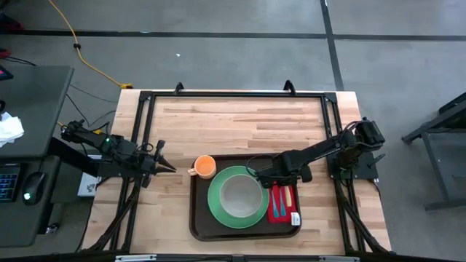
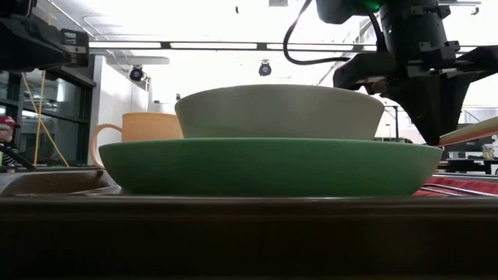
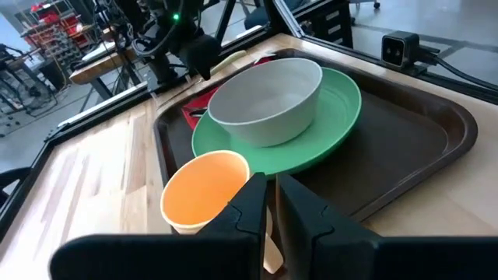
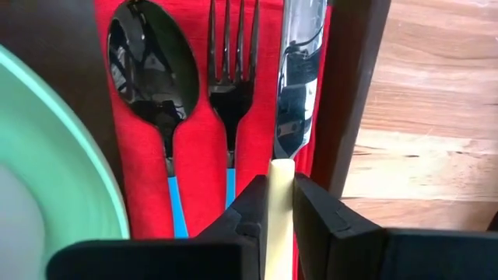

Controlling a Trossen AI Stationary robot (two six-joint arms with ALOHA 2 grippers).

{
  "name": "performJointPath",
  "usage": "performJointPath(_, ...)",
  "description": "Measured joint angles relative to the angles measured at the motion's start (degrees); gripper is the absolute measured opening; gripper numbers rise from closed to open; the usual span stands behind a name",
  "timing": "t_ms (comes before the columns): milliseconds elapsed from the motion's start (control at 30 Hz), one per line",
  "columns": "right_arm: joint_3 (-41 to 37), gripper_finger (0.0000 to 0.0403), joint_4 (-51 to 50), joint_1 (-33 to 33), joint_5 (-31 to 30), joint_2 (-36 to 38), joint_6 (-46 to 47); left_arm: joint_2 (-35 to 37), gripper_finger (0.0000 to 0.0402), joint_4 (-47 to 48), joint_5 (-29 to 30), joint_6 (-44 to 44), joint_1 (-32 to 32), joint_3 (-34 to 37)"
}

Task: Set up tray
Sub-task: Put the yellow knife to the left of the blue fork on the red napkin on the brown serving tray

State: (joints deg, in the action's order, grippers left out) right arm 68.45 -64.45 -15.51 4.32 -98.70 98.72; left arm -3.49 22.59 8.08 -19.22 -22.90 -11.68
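Your pale wooden-plank desk (image 1: 240, 120) stands on a grey concrete floor. The large dark brown rectangular plastic tray (image 1: 200, 218) lies at its near edge, centred between the arms. On it, count one round green plate (image 1: 218, 211) carrying one grey bowl (image 1: 242, 195), one orange cup (image 1: 204, 167), one red napkin (image 4: 202, 155) bearing one spoon (image 4: 152, 58), one fork (image 4: 231, 70) and one knife (image 4: 299, 70). Your right pincer (image 4: 280, 210) grips the knife's cream handle, evidently squaring it beside the fork. Your left pincer (image 3: 272, 206) waits nearly closed, empty, beside the cup.

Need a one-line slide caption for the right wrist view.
Right gripper shut on the knife handle, beside fork and spoon on the red napkin.
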Motion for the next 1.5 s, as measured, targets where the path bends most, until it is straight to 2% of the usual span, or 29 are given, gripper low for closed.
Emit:
performJointPath(767, 0.0, 0.0031, 2.3, -3.1, -1.3, 0.0, 2.8, 0.0, 0.0062, 0.0, 0.1, 0.5, 0.0, 0.0)
performJointPath(1067, -8.0, 0.0036, 12.7, -3.3, 2.8, 0.0, 4.6, 0.0, 0.0062, 0.0, 0.1, 1.7, 0.0, 0.0)
performJointPath(1500, -9.4, 0.0034, 13.5, -3.3, 2.7, -0.1, 3.8, 0.0, 0.0062, 0.0, 0.1, 1.7, 0.0, 0.0)
